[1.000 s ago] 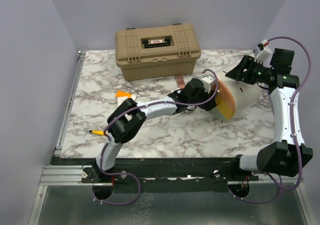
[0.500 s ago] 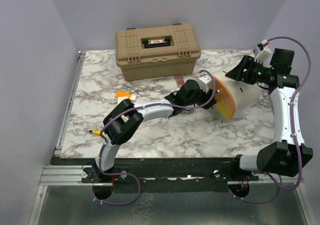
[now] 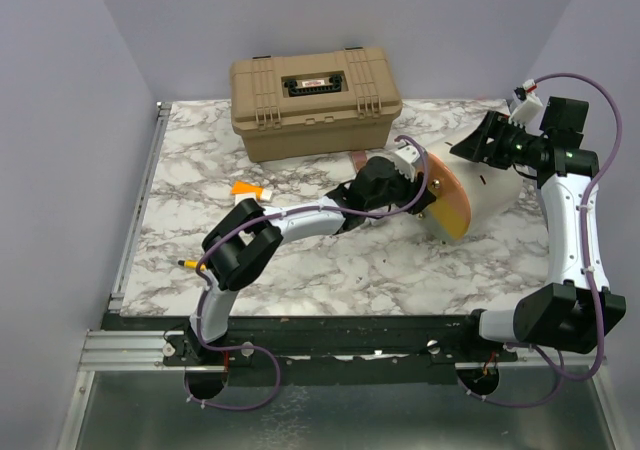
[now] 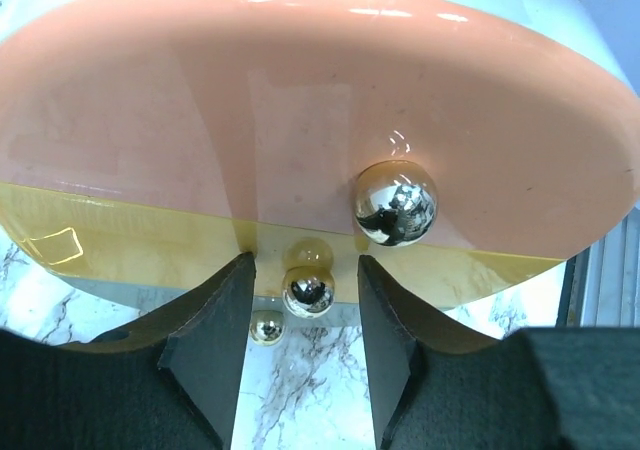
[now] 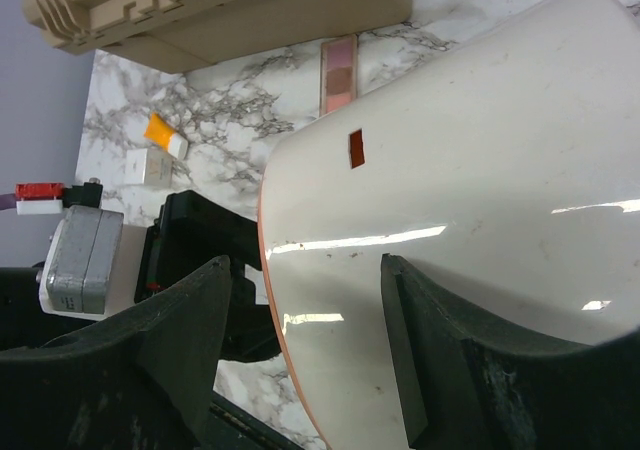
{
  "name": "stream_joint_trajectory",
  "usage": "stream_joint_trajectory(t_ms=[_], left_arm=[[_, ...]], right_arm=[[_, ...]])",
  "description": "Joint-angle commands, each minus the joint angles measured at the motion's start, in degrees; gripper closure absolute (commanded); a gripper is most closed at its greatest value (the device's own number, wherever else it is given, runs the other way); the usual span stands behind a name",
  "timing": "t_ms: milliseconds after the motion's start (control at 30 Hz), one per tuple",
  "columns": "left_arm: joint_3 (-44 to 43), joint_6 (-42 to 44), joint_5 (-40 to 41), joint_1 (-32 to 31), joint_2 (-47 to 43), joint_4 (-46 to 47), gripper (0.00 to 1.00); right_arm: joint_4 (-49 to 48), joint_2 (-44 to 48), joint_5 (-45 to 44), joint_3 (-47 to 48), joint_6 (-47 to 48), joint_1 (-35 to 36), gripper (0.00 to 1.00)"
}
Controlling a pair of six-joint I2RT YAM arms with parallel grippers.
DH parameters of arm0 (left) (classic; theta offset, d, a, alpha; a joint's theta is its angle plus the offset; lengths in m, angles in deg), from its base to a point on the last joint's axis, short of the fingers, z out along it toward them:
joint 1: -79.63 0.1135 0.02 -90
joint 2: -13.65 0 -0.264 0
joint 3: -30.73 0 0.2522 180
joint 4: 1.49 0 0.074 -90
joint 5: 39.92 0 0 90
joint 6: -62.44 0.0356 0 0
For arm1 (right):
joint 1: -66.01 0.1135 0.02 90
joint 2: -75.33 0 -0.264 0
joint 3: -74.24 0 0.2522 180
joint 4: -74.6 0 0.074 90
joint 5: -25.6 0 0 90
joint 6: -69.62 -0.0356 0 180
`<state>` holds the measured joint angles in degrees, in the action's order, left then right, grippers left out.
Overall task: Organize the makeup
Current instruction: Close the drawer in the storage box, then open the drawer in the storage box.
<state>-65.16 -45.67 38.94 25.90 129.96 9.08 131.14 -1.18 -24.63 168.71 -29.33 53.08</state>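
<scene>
While the orange plastic tube and yellow pencil lie loose toward the marble table's left edge, we find our left gripper, the nearer to them, half open and empty, its fingers flanking a small gold ball on the cream-and-orange round drawer box, whose length runs away to the right gripper, where we cannot tell if it grips.

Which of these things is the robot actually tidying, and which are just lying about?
Makeup to tidy: orange tube, yellow pencil, pink palette.
Not makeup: tan hard case, round cream-and-orange drawer box.
</scene>
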Motion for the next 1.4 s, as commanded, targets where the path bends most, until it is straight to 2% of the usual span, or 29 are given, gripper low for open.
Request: stream_joint_trajectory(t_ms=[0, 133, 267, 400, 567, 667, 900, 1033, 1367], left_arm=[[-0.41, -0.22, -2.13, -0.32, 1.29, -0.99, 0.52], [-0.97, 0.54, -0.98, -0.32, 1.43, -3.51, 0.43], [-3.40, 0.09, -0.90, -0.32, 3.28, -5.29, 0.43], [-5.71, -0.69, -0.47, -0.33, 4.92, -6.75, 0.49], [-6.12, -0.68, -0.03, -0.32, 5.04, -6.87, 0.63], [-6.34, -0.86, -0.57, -0.33, 5.10, -6.93, 0.66], [-5.21, -2.01, -0.61, -0.32, 3.55, -7.94, 0.83], [-1.73, -2.04, -0.58, -0.32, 0.82, -7.82, 0.87], [4.01, -1.10, -0.62, -0.32, -5.81, -7.43, 0.88]], right_arm=[[1.79, -0.30, 0.38, -0.20, 0.62, 0.01, 0.33], [1.78, -0.39, 0.40, -0.28, 0.57, -0.07, 0.33], [1.60, -0.46, 0.27, -0.55, 0.51, -0.01, 0.33], [2.00, -0.66, -0.01, -0.14, 0.60, -0.04, 0.33], [2.04, -0.55, -0.15, -0.20, 0.66, -0.01, 0.32], [2.17, -0.82, 0.08, 0.00, 0.67, -0.01, 0.32], [2.04, -0.75, -0.60, -0.29, 0.63, -0.04, 0.32], [2.04, -0.82, -2.02, -0.29, 0.59, -0.01, 0.32], [2.22, -1.25, -3.94, -0.72, 0.47, -0.01, 0.32]])
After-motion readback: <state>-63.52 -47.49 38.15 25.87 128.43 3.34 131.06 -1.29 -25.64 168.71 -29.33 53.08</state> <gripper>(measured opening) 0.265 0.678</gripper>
